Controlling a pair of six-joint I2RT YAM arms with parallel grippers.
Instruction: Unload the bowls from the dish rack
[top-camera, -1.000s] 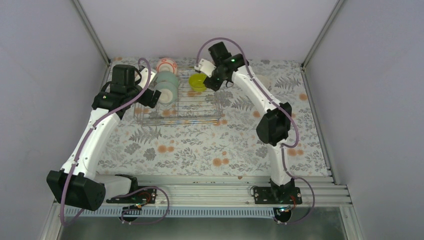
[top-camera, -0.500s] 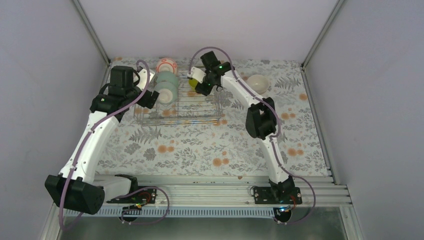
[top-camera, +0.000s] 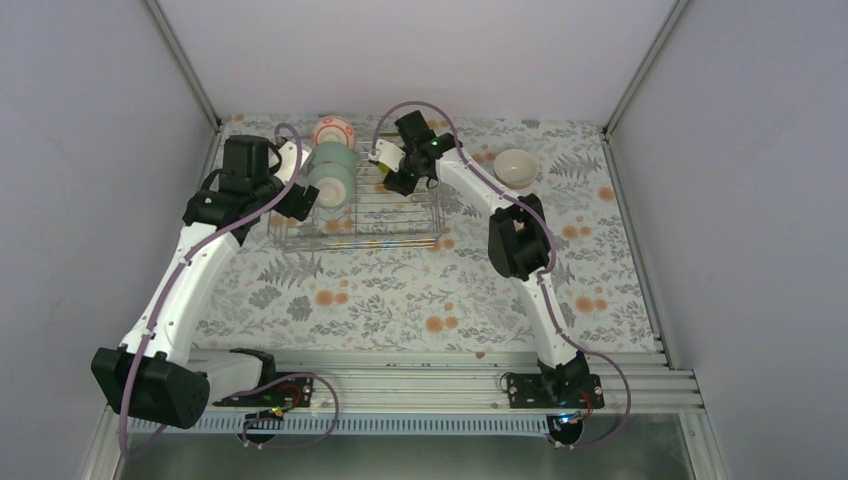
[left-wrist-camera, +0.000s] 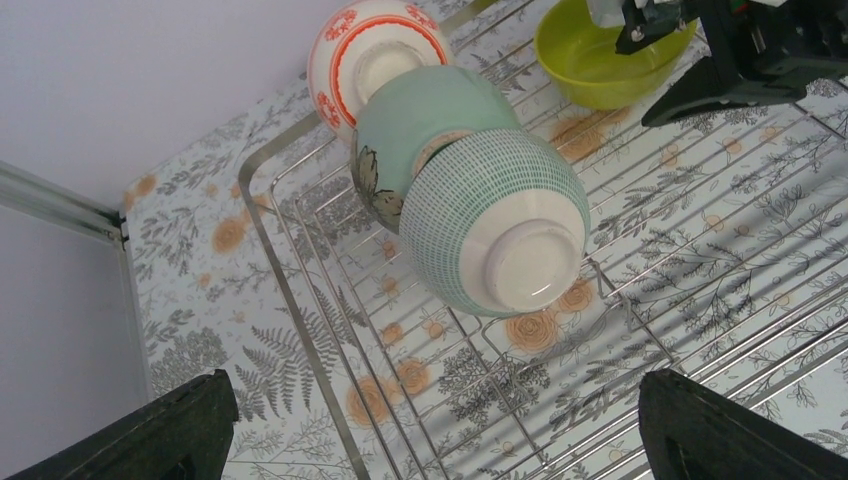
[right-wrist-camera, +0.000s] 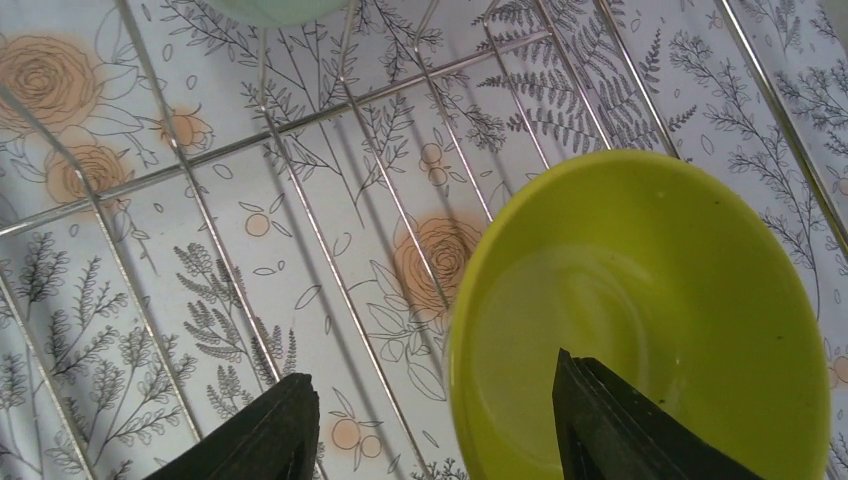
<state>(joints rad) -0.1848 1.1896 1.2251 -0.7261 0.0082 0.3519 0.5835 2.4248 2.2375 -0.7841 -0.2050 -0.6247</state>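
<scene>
Wire rack (top-camera: 400, 215): 4 bowls (left-wrist-camera: 495, 230) | off-rack bowl (top-camera: 515, 168): 1 | left end effector (left-wrist-camera: 437, 385) spread | right end effector (right-wrist-camera: 430, 375) spread

A plain pale lavender-grey back wall (top-camera: 420, 50) closes the far side, joined at slanting silver metal corner posts (top-camera: 184, 65) to matching side panels, left (top-camera: 80, 150) and right (top-camera: 760, 200). The table is covered by a white cloth printed with grey ferns and orange flowers (top-camera: 400, 300), which also fills the wrist views (right-wrist-camera: 150, 330). Along the near edge run ribbed aluminium rails (top-camera: 420, 385), then a white slotted strip (top-camera: 420, 425) and a dull grey metal sheet (top-camera: 420, 455). The light is soft and even, with faint shadows
</scene>
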